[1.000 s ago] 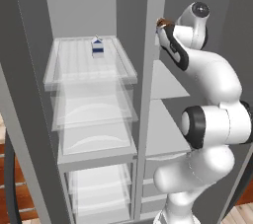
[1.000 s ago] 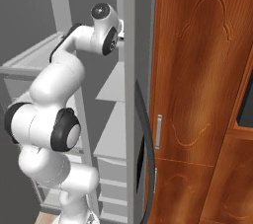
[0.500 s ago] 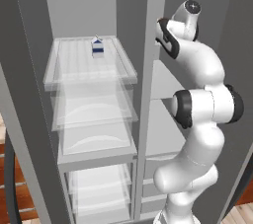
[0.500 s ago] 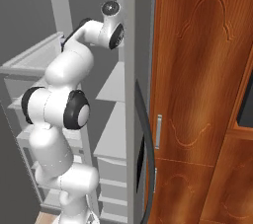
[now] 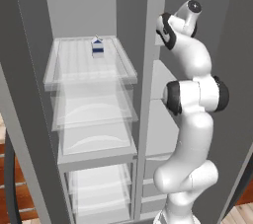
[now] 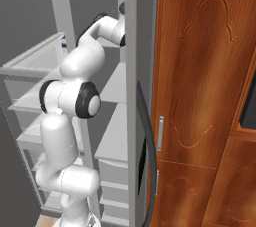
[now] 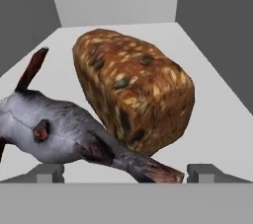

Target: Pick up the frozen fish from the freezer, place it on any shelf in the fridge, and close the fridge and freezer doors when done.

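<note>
Claw [image 7: 126,172] wide apart, holding nothing, my two fingertips [image 7: 48,172] poking up at the bottom of the hand view with the frozen fish [image 7: 64,131] lying just beyond them. Fish is grey, on its side on a pale freezer shelf [image 7: 217,114], dark reddish tail end pointing toward my right fingertip, another dark fin sticking up at the far left. Brown speckled bread loaf [image 7: 133,92] sits right behind the fish, touching or nearly touching it, can't tell which; loaf is tilted, farther along the shelf than the fish. Grey freezer walls rise on both sides of the loaf and a lighter back wall beyond it. From the left base view my arm [image 5: 192,99] reaches up into the right-hand compartment, hand hidden behind the grey divider post [image 5: 148,70]. Left of that post, clear fridge shelves [image 5: 89,70] stacked, a small blue-and-white milk carton [image 5: 97,48] upright on the top one, toward its back. From the right base view a wooden cabinet door [image 6: 205,96] stands to the right of my arm.
</note>
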